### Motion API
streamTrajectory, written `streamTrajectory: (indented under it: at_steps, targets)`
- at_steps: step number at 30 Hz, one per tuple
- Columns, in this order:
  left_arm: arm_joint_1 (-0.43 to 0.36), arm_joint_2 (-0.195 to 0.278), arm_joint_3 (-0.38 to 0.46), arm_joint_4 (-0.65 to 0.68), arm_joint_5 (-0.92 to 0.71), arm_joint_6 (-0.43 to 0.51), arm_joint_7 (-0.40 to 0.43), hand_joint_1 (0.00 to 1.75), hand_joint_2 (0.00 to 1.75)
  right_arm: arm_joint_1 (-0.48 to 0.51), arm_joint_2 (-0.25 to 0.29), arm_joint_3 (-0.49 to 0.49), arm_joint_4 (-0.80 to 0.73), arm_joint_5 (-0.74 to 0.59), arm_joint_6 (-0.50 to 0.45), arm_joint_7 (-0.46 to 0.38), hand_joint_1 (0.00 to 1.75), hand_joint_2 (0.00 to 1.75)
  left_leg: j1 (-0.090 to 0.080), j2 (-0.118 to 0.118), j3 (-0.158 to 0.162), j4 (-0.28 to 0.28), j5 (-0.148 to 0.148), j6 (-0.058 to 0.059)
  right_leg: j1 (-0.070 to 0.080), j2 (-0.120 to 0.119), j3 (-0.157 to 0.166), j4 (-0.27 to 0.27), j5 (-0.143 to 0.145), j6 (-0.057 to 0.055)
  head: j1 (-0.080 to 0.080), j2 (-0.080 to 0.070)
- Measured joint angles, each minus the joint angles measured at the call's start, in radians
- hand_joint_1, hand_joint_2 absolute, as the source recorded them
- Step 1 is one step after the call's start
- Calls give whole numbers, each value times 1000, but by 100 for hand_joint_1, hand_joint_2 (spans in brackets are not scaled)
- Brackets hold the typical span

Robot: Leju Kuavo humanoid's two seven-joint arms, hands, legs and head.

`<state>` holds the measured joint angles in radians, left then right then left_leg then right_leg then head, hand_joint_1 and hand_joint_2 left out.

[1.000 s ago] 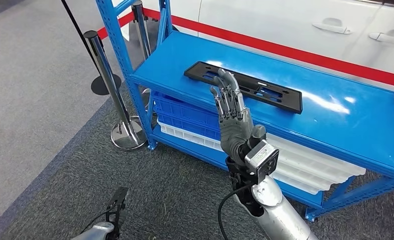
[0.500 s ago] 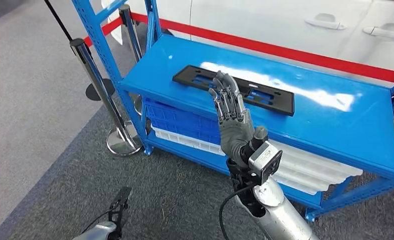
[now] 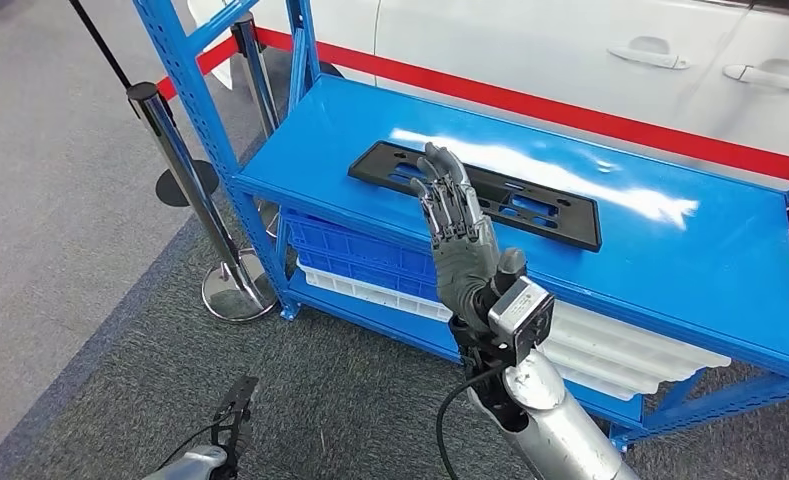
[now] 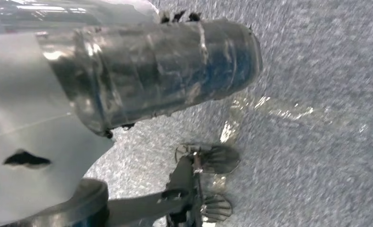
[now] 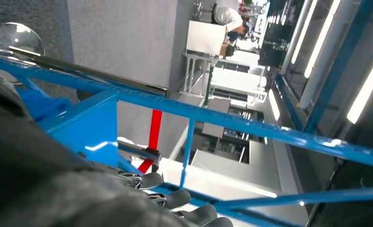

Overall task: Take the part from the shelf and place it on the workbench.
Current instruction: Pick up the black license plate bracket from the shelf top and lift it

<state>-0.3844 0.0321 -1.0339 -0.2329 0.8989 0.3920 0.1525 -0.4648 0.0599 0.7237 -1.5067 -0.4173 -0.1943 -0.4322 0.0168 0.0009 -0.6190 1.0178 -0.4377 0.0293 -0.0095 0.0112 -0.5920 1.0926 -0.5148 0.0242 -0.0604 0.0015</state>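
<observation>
Part (image 3: 475, 193) flat black on blue shelf (image 3: 670, 250) top, right hand (image 3: 457, 240) raised upright before it, fingers straight and slightly apart, holding nothing, grey carpet (image 3: 350, 390), white car (image 3: 570, 50) behind, left hand's fingers can't tell

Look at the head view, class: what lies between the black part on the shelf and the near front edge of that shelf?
Bare blue shelf top, in the head view. The raised right hand overlaps that stretch in the picture, fingers spread, holding nothing. The black part lies flat.
</observation>
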Motion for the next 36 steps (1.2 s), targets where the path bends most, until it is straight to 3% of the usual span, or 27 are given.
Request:
streamTrajectory:
  at_steps: [3,4,5,7,8,9,10,13,15,18,19,20,22,23,24,27,29,31,33,34,36]
  targets:
    - [-4,3,-4,1,0,-1,0,0,0,1,-5,2,5,0,-4,29,0,0,-3,-1,18,1,-18,11,-1,-4,-111,172,-50,5,1,0]
    - [-3,3,-6,1,0,-1,-1,0,0,2,-7,3,8,0,-5,38,0,0,-4,-1,26,2,-25,11,-1,-4,-135,190,-41,3,1,0]
    - [-1,3,-9,1,0,-2,-1,0,0,3,-9,4,10,0,-6,46,0,0,-5,-2,36,3,-33,11,0,-4,-141,172,-12,0,1,0]
    - [0,2,-12,1,0,-3,-2,0,0,1,-11,7,14,0,-6,54,0,0,-7,-3,59,3,-49,9,4,-6,-111,60,74,-11,1,0]
    - [-2,2,-13,1,-1,-4,-2,0,0,-1,-11,8,15,0,-4,57,0,0,-7,-4,67,3,-56,6,8,-7,-95,2,95,-17,1,0]
    - [-3,2,-14,2,-2,-4,-3,0,0,-2,-12,9,16,0,-3,59,0,0,-8,-4,71,1,-63,2,12,-9,-81,-36,108,-23,1,0]
    - [-3,2,-15,2,-4,-4,-4,0,0,-4,-12,11,17,0,-1,60,0,0,-9,-4,74,3,-66,-3,15,-10,-75,-52,104,-28,1,0]
    - [-5,4,-16,2,-8,-4,-6,0,0,-6,-13,13,19,0,4,67,0,0,-9,-3,80,14,-79,-19,11,-8,-47,-72,102,-43,0,0]
    - [-9,5,-16,2,-8,-3,-9,0,0,-12,-13,17,22,-2,5,74,0,0,-6,-3,42,88,-98,-29,6,-8,-23,-82,97,-52,-4,0]
    - [-9,6,-16,2,-6,-3,-10,0,0,-14,-13,21,28,-8,3,81,0,0,-3,-3,-71,247,-139,-40,6,-5,-5,-84,81,-58,-7,0]
    - [-6,8,-16,2,-5,-3,-9,0,0,-13,-13,21,31,-10,3,83,0,0,-3,-3,-92,255,-129,-41,6,-1,3,-83,74,-58,-8,0]
    - [-4,9,-16,2,-4,-3,-9,0,0,-13,-13,22,33,-12,3,84,0,0,-3,-3,-96,227,-94,-41,6,2,12,-82,67,-57,-8,0]
    - [-2,13,-17,3,-3,-3,-9,0,0,-13,-13,22,35,-14,3,85,0,0,-5,-4,-69,108,2,-35,6,6,33,-82,51,-52,-7,0]
    - [-4,14,-17,3,-2,-3,-9,0,0,-13,-13,22,35,-14,3,85,0,0,-8,-4,-54,52,24,-30,7,6,39,-81,45,-48,-6,0]
    - [-5,15,-17,3,-2,-3,-9,0,0,-14,-13,22,36,-14,3,85,0,0,-11,-5,-44,19,38,-24,8,7,41,-80,39,-43,-6,0]
    - [-5,15,-17,3,-3,3,-3,0,0,-14,-13,23,39,-19,3,87,0,0,-12,-6,-33,-1,37,-10,11,7,39,-78,25,-26,-6,0]
    - [-8,15,-17,3,-5,12,3,0,0,-16,-14,24,39,-24,2,87,0,87,-5,-4,-23,-10,36,-2,12,4,23,-40,-1,-16,-4,0]
    - [-12,16,-18,3,-7,16,6,0,0,-16,-14,24,39,-27,-1,89,0,175,-4,-4,-14,-13,31,6,9,0,-36,74,-49,-7,-2,0]
    - [-12,17,-18,4,-8,14,6,0,0,-15,-16,25,43,-26,-5,100,0,175,-5,-4,-10,-12,25,11,4,-1,-109,185,-72,-2,-2,0]
    - [-12,17,-18,4,-8,11,6,0,0,-15,-17,25,45,-26,-6,109,0,175,-5,-5,-7,-10,21,11,2,-1,-126,196,-57,-1,-2,0]
    - [-13,16,-19,4,-10,8,6,0,0,-17,-18,28,51,-31,-4,128,0,175,-5,-7,0,-4,11,8,-1,-3,-102,104,22,-2,-2,0]
